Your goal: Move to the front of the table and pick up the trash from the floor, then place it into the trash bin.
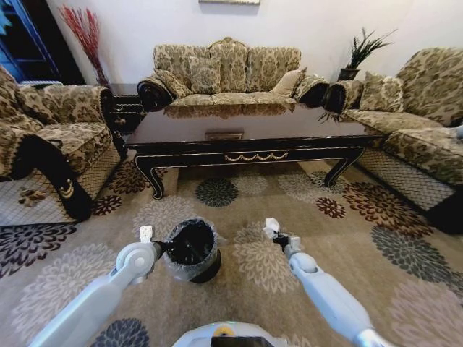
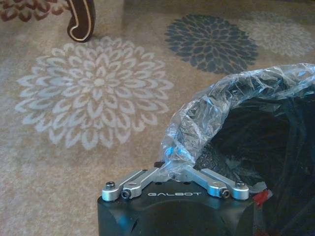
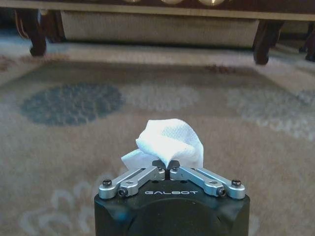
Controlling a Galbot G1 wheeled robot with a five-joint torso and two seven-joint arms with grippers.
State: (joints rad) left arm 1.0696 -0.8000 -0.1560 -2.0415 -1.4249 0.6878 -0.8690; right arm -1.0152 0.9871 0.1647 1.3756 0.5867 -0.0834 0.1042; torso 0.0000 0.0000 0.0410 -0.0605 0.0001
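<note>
Both arms are reaching forward and down from the robot's body. The right gripper point(image 1: 274, 233) is carrying a crumpled white paper scrap point(image 3: 170, 143), its fingers pressed together on the paper's lower folds so that the wad is standing up just past the fingertips, lifted clear of the floor point(image 1: 340, 238). The left gripper point(image 2: 173, 169) is sitting against the trash bin point(image 1: 192, 249); its fingers are drawn together too, and they appear to be pinching a fold of the clear bag point(image 2: 231, 105) at the near rim, though the plastic is hiding the fingertips themselves, so I am wording that as a judgement.

The relation that matters is this one: the bin is standing on the carpet to the left of the right gripper, between the two arms and slightly nearer the robot than the paper. The open black mouth is facing upward. The left gripper is touching the bin, and the right one is holding the trash, so both arms have to travel, sideways toward each other until the wad is hanging over the opening.

Beyond both grippers, the table point(image 1: 246, 134) is stretching across the view, well apart from them.
</note>
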